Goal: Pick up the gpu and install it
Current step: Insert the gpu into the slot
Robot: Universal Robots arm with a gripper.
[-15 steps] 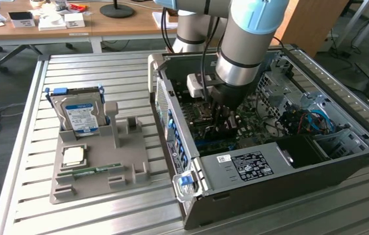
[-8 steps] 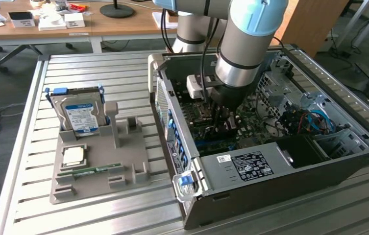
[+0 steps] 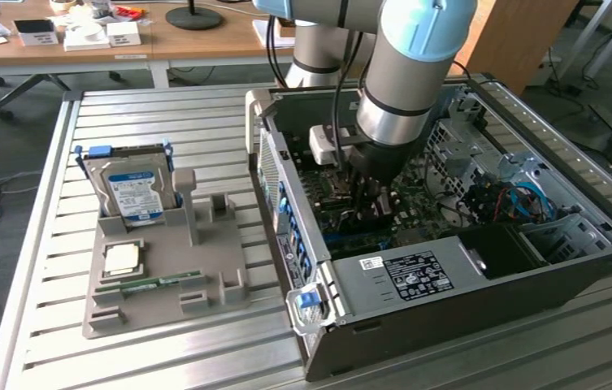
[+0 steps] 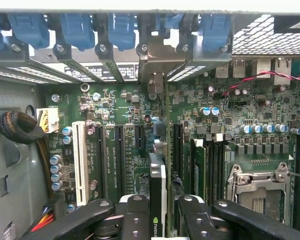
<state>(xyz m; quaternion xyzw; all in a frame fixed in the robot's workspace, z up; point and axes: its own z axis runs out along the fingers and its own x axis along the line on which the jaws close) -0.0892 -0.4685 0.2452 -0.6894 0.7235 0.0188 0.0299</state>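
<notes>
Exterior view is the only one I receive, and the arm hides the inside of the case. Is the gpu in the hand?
Observer: Yes. The hand grips the gpu edge-on over the motherboard.
Operator: Where is its bracket?
Observer: The pale bracket sits at the rear wall, between two blue latches.
Operator: Is any slot nearby free?
Observer: Yes, the white slot beside the card is empty.

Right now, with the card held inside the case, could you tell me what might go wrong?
1. The gpu, edge-on in the end effector, could miss its slot on the motherboard and scrape components.
2. Its bracket might catch the blue retention clips.
</notes>
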